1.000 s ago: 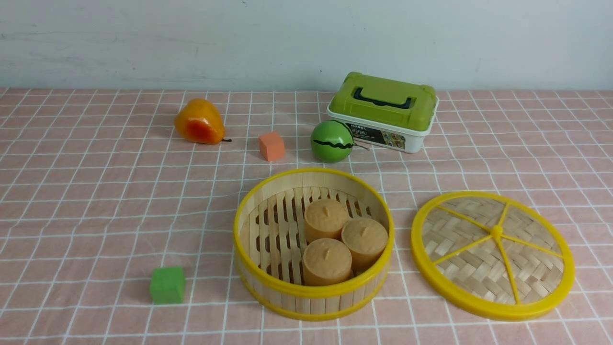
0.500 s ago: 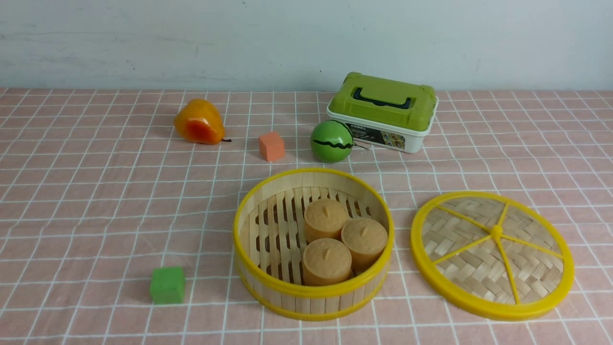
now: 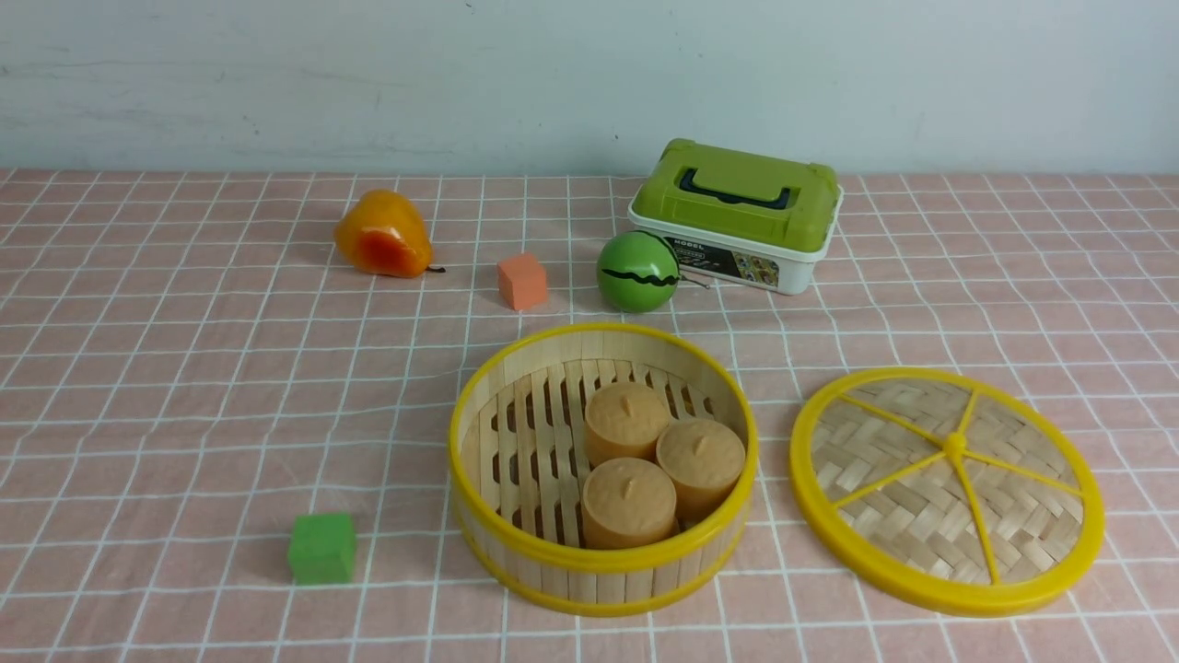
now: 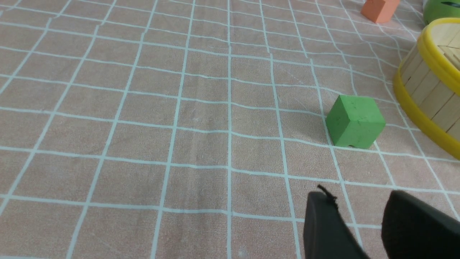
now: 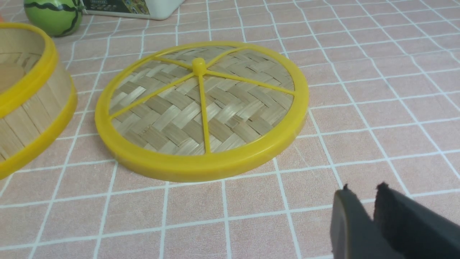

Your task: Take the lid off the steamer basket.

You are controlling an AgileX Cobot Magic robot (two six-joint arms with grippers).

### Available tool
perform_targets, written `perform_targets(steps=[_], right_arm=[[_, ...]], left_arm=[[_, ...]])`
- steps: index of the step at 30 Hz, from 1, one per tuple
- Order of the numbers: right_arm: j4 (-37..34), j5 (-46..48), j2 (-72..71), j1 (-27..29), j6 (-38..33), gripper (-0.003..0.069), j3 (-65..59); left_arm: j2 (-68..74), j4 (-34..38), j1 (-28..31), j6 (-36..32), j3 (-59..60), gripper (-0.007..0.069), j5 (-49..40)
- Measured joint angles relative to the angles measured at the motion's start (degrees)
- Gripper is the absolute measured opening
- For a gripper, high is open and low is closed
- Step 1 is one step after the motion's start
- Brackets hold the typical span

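The steamer basket (image 3: 603,566) stands uncovered at the front middle of the cloth, with three tan buns (image 3: 659,465) on its slatted floor. The lid (image 3: 947,488) lies flat on the cloth just right of the basket, apart from it. Neither gripper shows in the front view. In the left wrist view my left gripper (image 4: 359,198) is open and empty, low over the cloth, short of the green cube (image 4: 354,121) and the basket's wall (image 4: 427,90). In the right wrist view my right gripper (image 5: 363,190) is slightly open and empty, near the lid (image 5: 201,108) but not touching it.
A green cube (image 3: 321,548) sits front left of the basket. Behind the basket are an orange cube (image 3: 522,281), a green striped ball (image 3: 637,271) and a green-and-white box (image 3: 737,214). A pear (image 3: 383,234) lies at the back left.
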State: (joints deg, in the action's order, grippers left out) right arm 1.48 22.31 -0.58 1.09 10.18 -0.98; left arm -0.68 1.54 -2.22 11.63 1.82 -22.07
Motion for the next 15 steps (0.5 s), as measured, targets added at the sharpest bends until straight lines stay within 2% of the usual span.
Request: perform_targets(steps=[15], right_arm=[[0.00, 0.00, 0.00, 0.00, 0.05, 0.0106, 0.00]], left_arm=[[0.00, 0.00, 0.00, 0.00, 0.00, 0.0239, 0.00]])
